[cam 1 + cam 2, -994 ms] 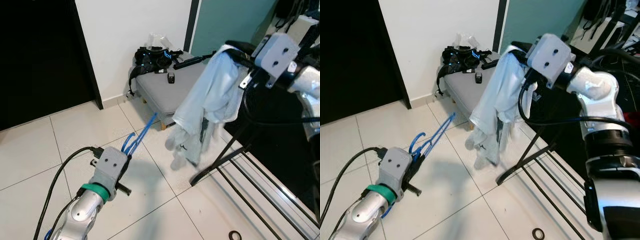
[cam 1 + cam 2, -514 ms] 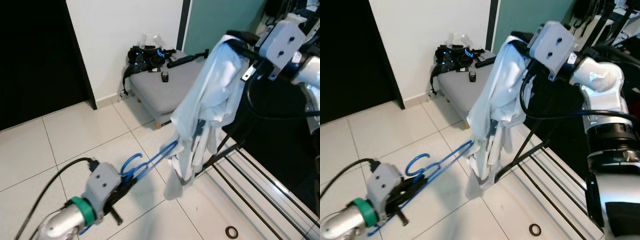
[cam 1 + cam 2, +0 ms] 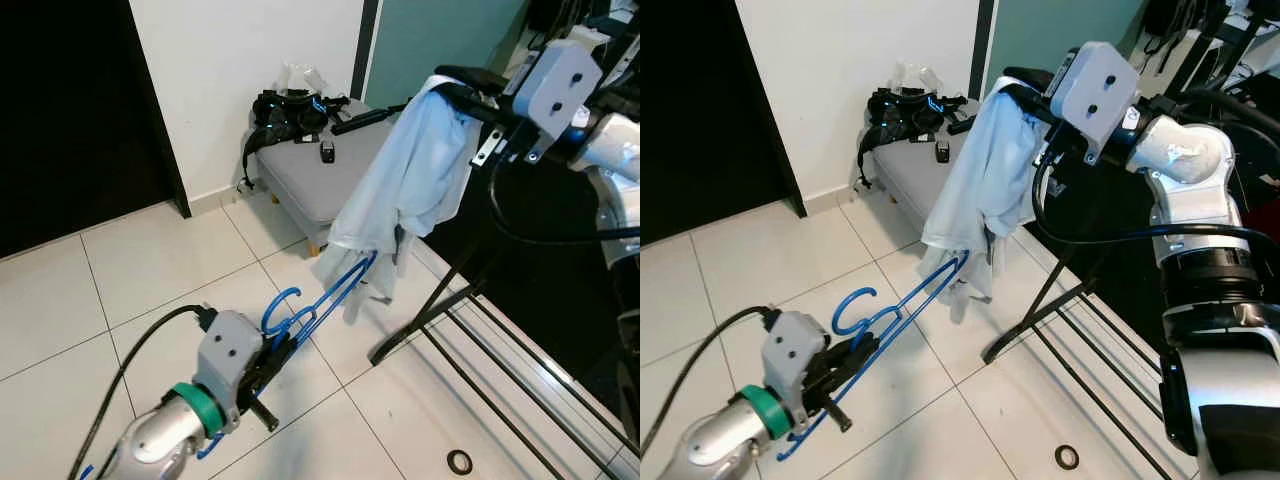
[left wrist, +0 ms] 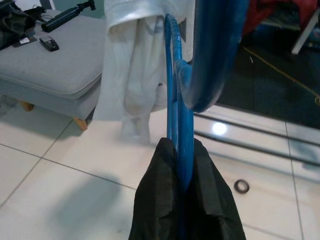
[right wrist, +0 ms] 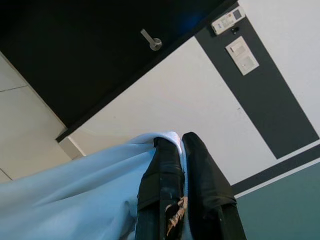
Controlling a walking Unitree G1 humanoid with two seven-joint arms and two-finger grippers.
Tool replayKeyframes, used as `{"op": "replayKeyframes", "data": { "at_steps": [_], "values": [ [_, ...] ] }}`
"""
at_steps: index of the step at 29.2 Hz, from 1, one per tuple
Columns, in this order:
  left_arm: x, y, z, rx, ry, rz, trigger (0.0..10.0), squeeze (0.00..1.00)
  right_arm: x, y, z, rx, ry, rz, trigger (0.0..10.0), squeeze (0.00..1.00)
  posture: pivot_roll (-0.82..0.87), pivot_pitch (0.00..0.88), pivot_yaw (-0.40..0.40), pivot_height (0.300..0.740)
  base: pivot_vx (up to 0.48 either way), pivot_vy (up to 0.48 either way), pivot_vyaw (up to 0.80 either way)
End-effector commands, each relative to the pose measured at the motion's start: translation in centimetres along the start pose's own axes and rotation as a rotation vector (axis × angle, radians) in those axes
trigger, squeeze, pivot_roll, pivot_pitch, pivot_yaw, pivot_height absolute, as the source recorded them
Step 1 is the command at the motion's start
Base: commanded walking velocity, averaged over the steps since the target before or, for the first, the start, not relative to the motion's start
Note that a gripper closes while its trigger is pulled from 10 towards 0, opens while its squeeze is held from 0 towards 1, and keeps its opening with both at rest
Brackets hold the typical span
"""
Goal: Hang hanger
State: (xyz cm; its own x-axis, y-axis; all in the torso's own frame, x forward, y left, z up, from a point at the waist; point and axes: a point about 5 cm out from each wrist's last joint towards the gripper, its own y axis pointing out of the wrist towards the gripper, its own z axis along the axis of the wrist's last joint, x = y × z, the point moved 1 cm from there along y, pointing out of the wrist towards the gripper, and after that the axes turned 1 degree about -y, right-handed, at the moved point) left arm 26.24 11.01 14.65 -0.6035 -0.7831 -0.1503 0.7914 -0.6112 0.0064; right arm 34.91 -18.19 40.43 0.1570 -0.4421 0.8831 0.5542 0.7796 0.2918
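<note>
The fingers of the left gripper (image 4: 177, 187) are clamped together on the lower bar of the blue hanger (image 3: 325, 295), low at the robot's left above the tiled floor (image 3: 120, 290), with the hook curling up just beside the wrist and the far shoulder of the hanger reaching up and rightwards. That far end sits at the bottom hem of the pale blue shirt (image 3: 410, 185); whether it has actually entered the garment or only touches its edge cannot be told. Holding the hanger by its bar leaves the shoulder end free to lead, which suits threading it up inside the cloth. Behind, against the white wall, a grey padded stool (image 3: 320, 175) carries a black bundle of straps and small gadgets, well apart from the work. Further right, the right gripper (image 5: 182, 165) is raised high, its fingers pinched shut on a fold of the shirt near the top, so the garment hangs freely with its opening facing down toward the hanger. Beside and beneath it stands a black drying rack (image 3: 470, 330), its legs on the floor, probably where the dressed hanger is meant to end up.
</note>
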Motion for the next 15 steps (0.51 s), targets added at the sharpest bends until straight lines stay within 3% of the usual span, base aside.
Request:
{"op": "replayKeyframes", "data": {
  "at_steps": [1,8,10,15],
  "values": [
    [0.4,0.2,-0.7,-0.016,-0.004,0.012,10.0,0.0,1.0,-0.5,0.8,0.033,-0.012,-0.027,10.0,0.0,-0.18,0.211,0.02,0.74,0.0,0.0,0.0],
    [-0.1,-0.5,-0.7,-0.023,0.008,0.018,10.0,0.0,2.0,-0.6,1.2,0.034,-0.024,-0.04,10.0,0.0,-0.18,0.211,0.019,0.74,0.0,0.0,0.0],
    [-0.9,-1.6,-0.4,-0.036,0.028,0.017,10.0,0.0,2.2,-0.7,1.2,0.032,-0.025,-0.039,10.0,0.0,-0.17,0.211,0.019,0.74,0.0,0.0,0.0],
    [-1.4,-2.9,0.0,-0.04,0.039,0.002,10.0,0.0,2.3,-0.7,1.3,0.034,-0.026,-0.038,10.0,0.0,-0.16,0.209,0.018,0.74,0.0,0.0,0.0]
  ]
}}
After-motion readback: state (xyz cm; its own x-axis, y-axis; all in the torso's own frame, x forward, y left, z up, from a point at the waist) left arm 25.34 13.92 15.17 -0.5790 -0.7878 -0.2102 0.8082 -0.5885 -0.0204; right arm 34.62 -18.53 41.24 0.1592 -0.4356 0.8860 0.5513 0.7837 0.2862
